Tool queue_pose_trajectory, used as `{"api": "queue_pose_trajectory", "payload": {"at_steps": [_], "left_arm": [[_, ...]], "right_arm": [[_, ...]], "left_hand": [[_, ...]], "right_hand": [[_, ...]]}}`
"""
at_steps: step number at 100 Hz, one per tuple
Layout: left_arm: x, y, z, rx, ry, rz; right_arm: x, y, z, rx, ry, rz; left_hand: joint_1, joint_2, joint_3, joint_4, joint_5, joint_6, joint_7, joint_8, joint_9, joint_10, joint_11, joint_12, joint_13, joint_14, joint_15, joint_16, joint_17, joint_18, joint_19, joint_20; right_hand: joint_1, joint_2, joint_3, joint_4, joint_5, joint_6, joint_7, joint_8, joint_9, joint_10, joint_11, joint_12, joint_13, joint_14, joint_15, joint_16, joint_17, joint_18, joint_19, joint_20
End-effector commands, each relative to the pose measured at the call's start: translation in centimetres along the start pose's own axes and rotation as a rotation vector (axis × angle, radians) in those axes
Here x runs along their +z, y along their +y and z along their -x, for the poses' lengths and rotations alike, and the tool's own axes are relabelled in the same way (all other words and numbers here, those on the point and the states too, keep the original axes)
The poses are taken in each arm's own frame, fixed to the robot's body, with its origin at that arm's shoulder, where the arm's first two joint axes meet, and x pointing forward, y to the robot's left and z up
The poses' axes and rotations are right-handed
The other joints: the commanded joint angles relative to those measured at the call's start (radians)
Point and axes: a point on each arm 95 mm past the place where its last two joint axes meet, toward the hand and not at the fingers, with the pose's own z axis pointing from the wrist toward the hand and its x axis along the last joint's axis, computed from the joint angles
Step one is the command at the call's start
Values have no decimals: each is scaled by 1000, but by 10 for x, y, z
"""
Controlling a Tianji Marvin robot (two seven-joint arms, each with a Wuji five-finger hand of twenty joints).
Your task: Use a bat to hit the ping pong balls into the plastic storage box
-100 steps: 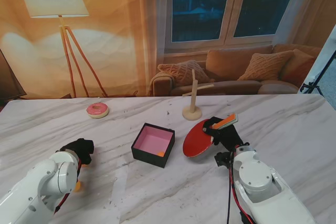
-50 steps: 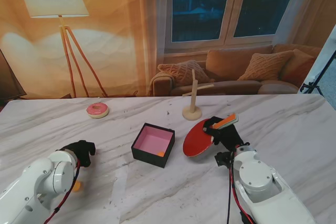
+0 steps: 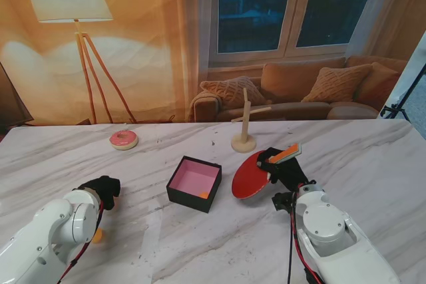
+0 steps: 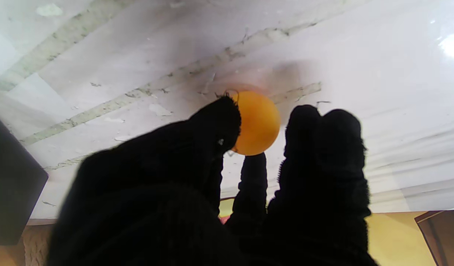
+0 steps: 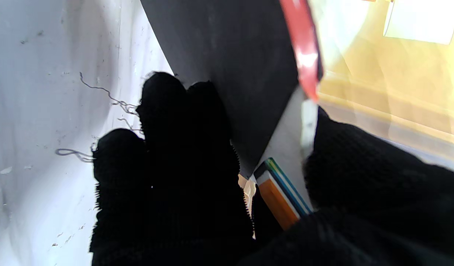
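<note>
Hovering left of the plastic storage box (image 3: 194, 183), the left hand (image 3: 101, 189) has shifted slightly over the last second; its fingers (image 4: 219, 125) bracket an orange ping pong ball (image 4: 257, 123) on the desk (image 3: 373, 157), though a firm grasp cannot be told. Right of the box, the right hand (image 3: 285, 167) stays clenched on the bat (image 3: 251, 174). Another ball (image 3: 203, 195) already lies inside.

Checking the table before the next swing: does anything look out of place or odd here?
A pink donut and a wooden stand sit on the far side of the table, unrelated to ping pong. One orange ball already lies in the box; another ball rests by the left hand. Nothing looks spilled or damaged.
</note>
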Motion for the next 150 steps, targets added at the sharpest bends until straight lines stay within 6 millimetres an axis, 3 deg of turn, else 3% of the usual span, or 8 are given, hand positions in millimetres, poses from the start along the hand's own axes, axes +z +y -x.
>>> {"api": "queue_pose_trajectory", "payload": {"at_steps": [1, 30, 92, 96, 103, 114, 127, 150], "left_arm": [[1, 3, -1, 7, 0, 13], [2, 3, -1, 7, -25, 14], [13, -12, -3, 7, 9, -62], [12, -14, -3, 4, 14, -66], [10, -17, -2, 9, 29, -78], [4, -21, 4, 43, 54, -90], [-5, -22, 12, 84, 74, -72], [-15, -11, 25, 120, 106, -30]], "right_arm": [[1, -2, -1, 1, 4, -10], [0, -2, -2, 3, 6, -7], [0, -2, -3, -1, 4, -5], [0, -2, -3, 0, 4, -5], [0, -2, -3, -1, 4, -4], [0, -2, -3, 0, 4, -3], [-1, -2, -3, -1, 2, -3], [-1, -2, -3, -4, -3, -11]], "left_hand": [[67, -48, 22, -44, 17, 23, 31, 20, 29, 17, 29, 24, 61, 29, 7, 27, 48, -123, 63, -108], [148, -57, -8, -55, 137, 32, 139, 17, 199, 15, 62, 182, 146, -6, -43, 37, 99, -131, 100, -271], [127, -99, 40, -54, 244, -13, 290, -37, 388, -23, 4, 291, 188, 25, 13, 18, 147, -113, 147, -254], [113, -96, 46, -54, 237, -10, 290, -42, 382, -16, 3, 295, 173, 34, 26, 28, 131, -111, 159, -225], [57, -84, 63, -54, 218, -10, 251, -73, 342, -14, 14, 246, 107, 45, 40, 22, 80, -105, 102, -45], [-14, -72, 43, -52, 176, -14, 149, -84, 247, -31, 26, 49, -43, 50, 46, -43, -54, -71, 35, 51], [-128, 22, 36, 54, 121, -7, -36, -108, 146, -43, -64, -69, -171, 58, -40, -80, -218, -23, -57, 86], [-228, 43, -60, 55, -34, -40, -289, -198, -5, -79, -208, -171, -291, 58, -174, -132, -424, 60, -185, 93]], "right_hand": [[113, 98, 111, 26, 195, -61, 106, 44, 26, -209, -13, 4, -43, -86, -25, -1, -5, -44, -1, 14], [112, 97, 111, 26, 195, -61, 106, 44, 27, -209, -11, 4, -41, -87, -23, -1, -4, -45, 0, 14], [112, 97, 111, 26, 197, -61, 106, 43, 28, -207, -9, 2, -42, -87, -22, -1, -5, -46, 1, 14], [112, 97, 111, 26, 197, -61, 106, 43, 28, -207, -9, 3, -43, -87, -22, -1, -5, -45, 2, 14], [113, 97, 112, 26, 197, -61, 106, 43, 27, -207, -9, 2, -43, -86, -22, -1, -5, -47, 1, 14], [112, 97, 112, 26, 196, -61, 105, 43, 28, -206, -9, 2, -42, -86, -22, -1, -6, -46, 1, 14], [112, 97, 112, 26, 196, -60, 106, 42, 29, -206, -8, 2, -42, -86, -21, -1, -5, -47, 1, 14], [113, 96, 112, 26, 196, -60, 106, 42, 28, -205, -9, 2, -43, -86, -21, -1, -7, -46, 1, 14]]}}
